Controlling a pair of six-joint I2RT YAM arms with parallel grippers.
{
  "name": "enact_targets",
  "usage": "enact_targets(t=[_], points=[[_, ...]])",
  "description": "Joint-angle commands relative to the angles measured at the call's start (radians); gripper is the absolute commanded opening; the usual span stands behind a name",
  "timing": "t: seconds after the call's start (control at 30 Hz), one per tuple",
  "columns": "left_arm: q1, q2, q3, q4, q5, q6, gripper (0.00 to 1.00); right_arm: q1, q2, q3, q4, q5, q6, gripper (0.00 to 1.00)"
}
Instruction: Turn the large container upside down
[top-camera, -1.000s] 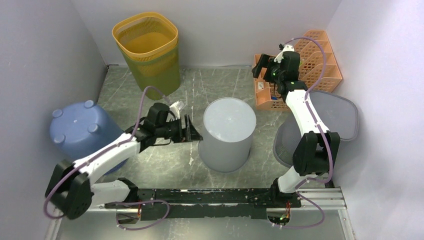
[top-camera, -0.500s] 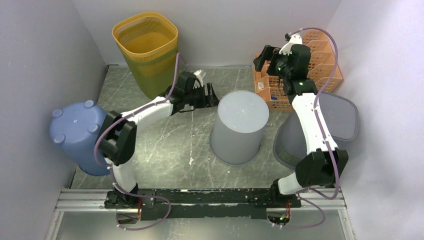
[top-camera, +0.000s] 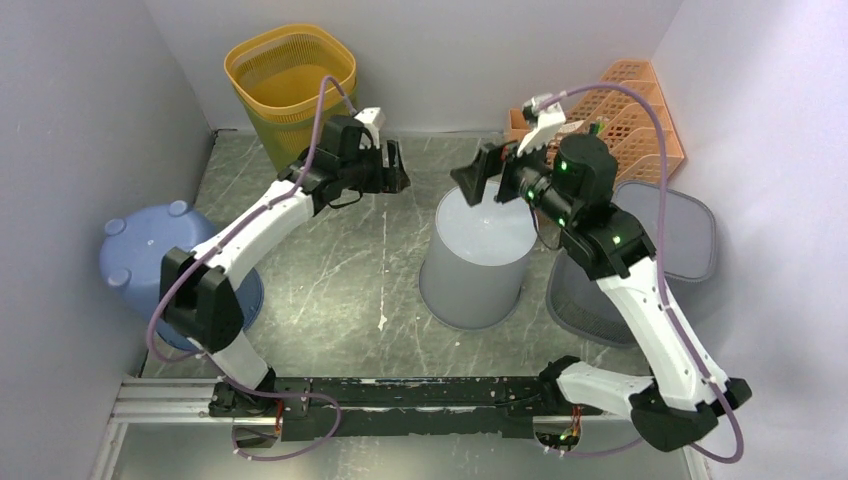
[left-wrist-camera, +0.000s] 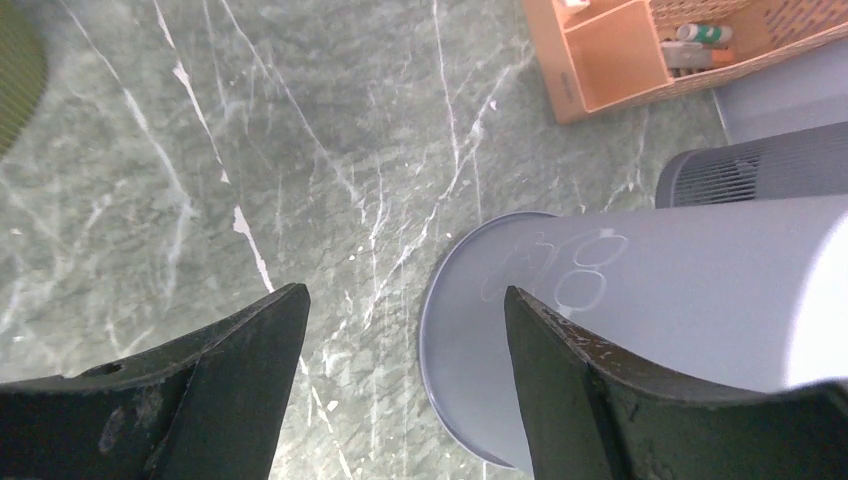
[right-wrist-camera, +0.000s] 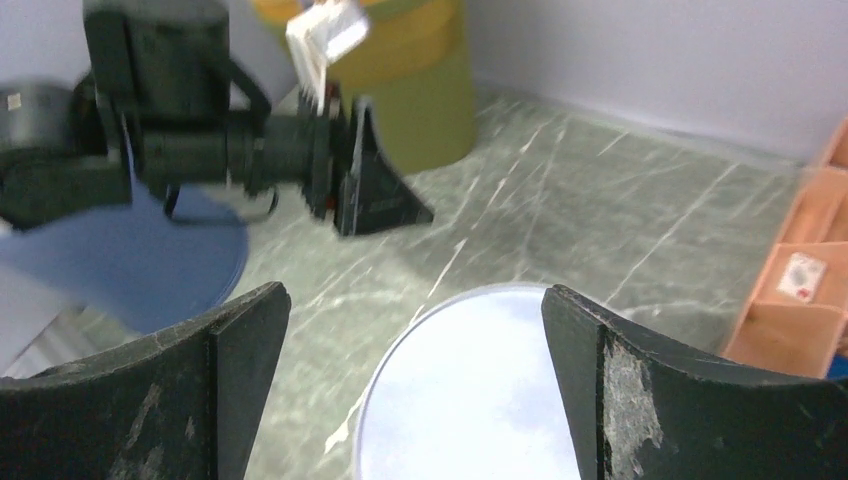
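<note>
The large container is a pale grey round bin standing mid-table with its closed flat end up. My left gripper hovers open behind and left of it, apart from it. In the left wrist view the left gripper frames bare floor, with the large container's wall to the right. My right gripper hangs open above the bin's far top edge. In the right wrist view the right gripper spans the flat top without touching it.
A yellow mesh basket stands at the back left. A blue tub sits inverted at the left wall. An orange organiser is at the back right. A dark grey mesh bin lies behind the right arm.
The left arm swung from the bin's near left side to the back, toward the yellow basket. The right arm came from the orange organiser to over the bin's top. The bin shifted slightly right.
</note>
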Motion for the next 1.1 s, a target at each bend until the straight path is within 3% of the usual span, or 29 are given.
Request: enact_targets(t=[0.0, 0.1, 0.2, 0.53, 0.93, 1.07], points=[[-0.003, -0.066, 0.026, -0.074, -0.064, 0.066, 0.83, 0.061, -0.074, -0.057, -0.134, -0.078, 0.014, 1.0], [-0.003, -0.072, 0.011, -0.073, -0.05, 0.102, 0.83, 0.086, -0.107, -0.087, -0.199, -0.213, 0.023, 1.0], [-0.003, -0.077, -0.006, -0.067, -0.043, 0.096, 0.82, 0.109, -0.161, -0.153, -0.272, -0.236, 0.032, 1.0], [-0.004, -0.125, -0.024, -0.055, -0.046, 0.101, 0.82, 0.114, -0.285, -0.291, -0.467, 0.099, 0.112, 1.0], [-0.003, -0.249, -0.106, -0.048, -0.092, 0.12, 0.82, 0.119, -0.204, -0.474, -0.319, 0.153, 0.107, 1.0], [-0.004, -0.28, -0.157, -0.03, -0.108, 0.121, 0.82, 0.159, -0.135, -0.483, -0.257, 0.238, 0.154, 1.0]])
